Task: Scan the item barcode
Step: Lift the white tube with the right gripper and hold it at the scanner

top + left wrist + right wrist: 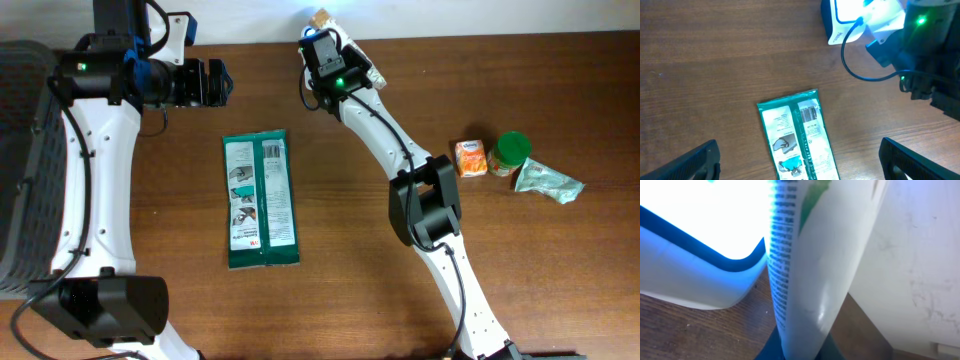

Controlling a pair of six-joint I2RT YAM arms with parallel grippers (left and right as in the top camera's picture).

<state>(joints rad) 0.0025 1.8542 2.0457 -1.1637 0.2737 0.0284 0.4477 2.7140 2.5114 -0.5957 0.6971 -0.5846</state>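
A white printed packet [805, 280], seemingly gripped below, stands beside the glowing scanner [705, 225].

Packet [260, 200] teal, white panels, black barcode; table [350, 270] brown wood grain; carton [470, 158] orange; scanner [690, 285] white, blue rim; item [810, 280] white, green patch, dark print

Wooden table [350, 250] and its load. A flat green packet [260, 200] lies printed side up on the wood, ahead of the left gripper [222, 83] and clear of it. A white-and-blue scanner [834, 31], window lit, rests at the table's far edge, directly in front of the right gripper [322, 25]. Well apart from that gripper, grouped together, are a small orange carton [471, 158], a green-lidded jar [512, 150] just beside it, and a crumpled pale-green wrapper [548, 181].
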